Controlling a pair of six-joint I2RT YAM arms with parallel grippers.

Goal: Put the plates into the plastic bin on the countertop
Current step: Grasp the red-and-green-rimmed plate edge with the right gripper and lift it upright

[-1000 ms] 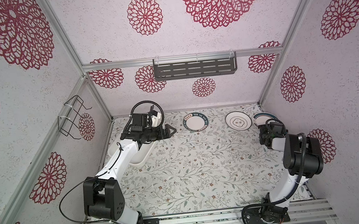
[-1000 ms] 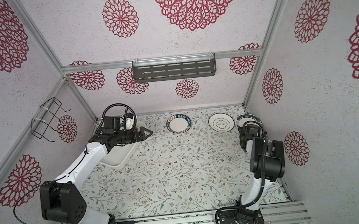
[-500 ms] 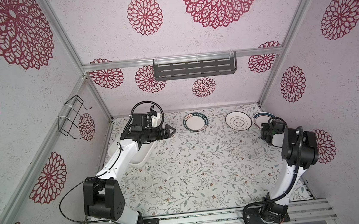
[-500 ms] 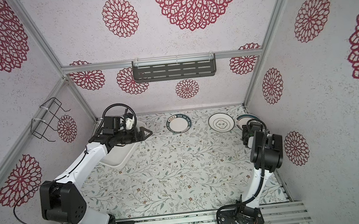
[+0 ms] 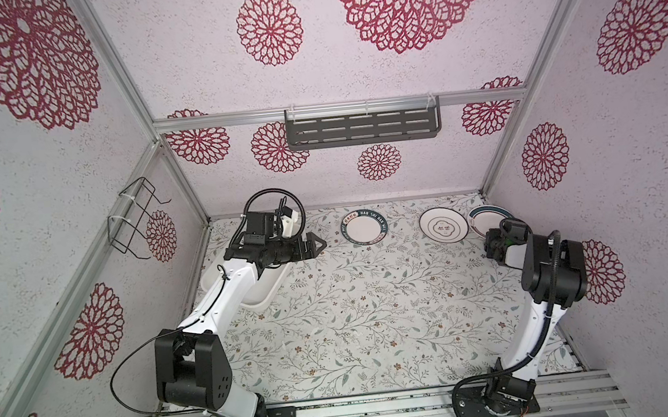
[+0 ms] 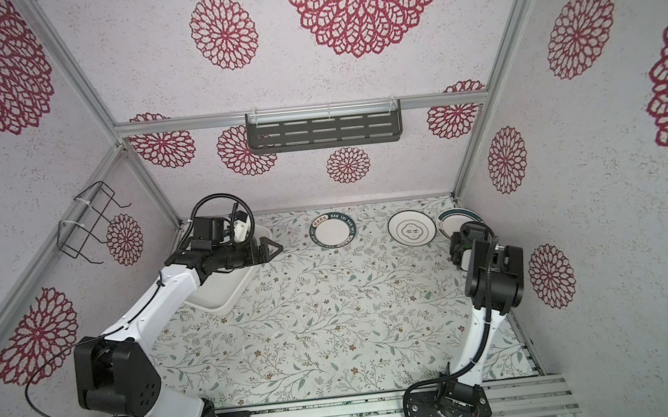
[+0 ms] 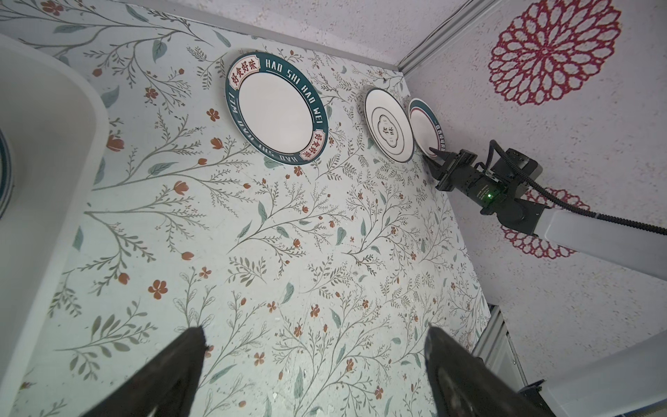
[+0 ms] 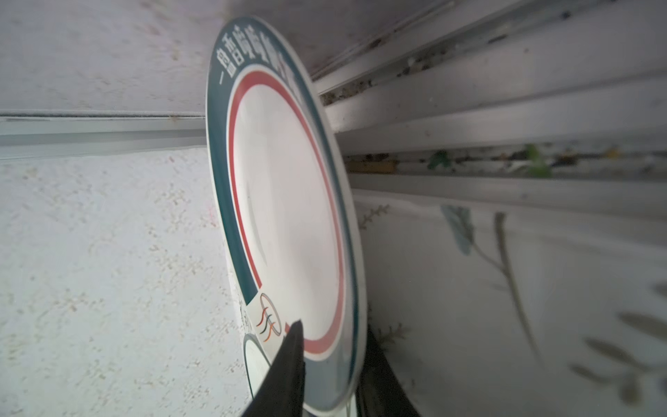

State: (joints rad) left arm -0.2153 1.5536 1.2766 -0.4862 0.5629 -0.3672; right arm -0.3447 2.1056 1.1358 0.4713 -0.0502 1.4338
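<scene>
My right jaws were nearly shut, pinched on the near rim of the corner plate (image 8: 288, 216), one finger (image 8: 292, 361) lying on its face by the small emblem and the other tucked beneath the edge. That plate (image 5: 487, 215), white with a teal lettered band and a red ring, sat in the far right corner of the table (image 5: 376, 318), just beside the ringed plate (image 5: 443, 224). I could not tell whether the two touched, nor whether the held edge was clear of the table. The lettered plate (image 5: 364, 226) lay farther along the back wall, towards the middle. The bin (image 5: 267, 295) stood on the far left, right across the table from my right jaws, its long side running from the back wall towards my bases. Being round, the plate had no long axis to line up. What mattered, as I judged it, was that the whole carry ran leftwards past both other plates. My left jaws were spread wide and empty over the bin's inner edge, pointing at the lettered plate, so the left arm was far nearer the bin and the right arm nearer the corner plate.
</scene>
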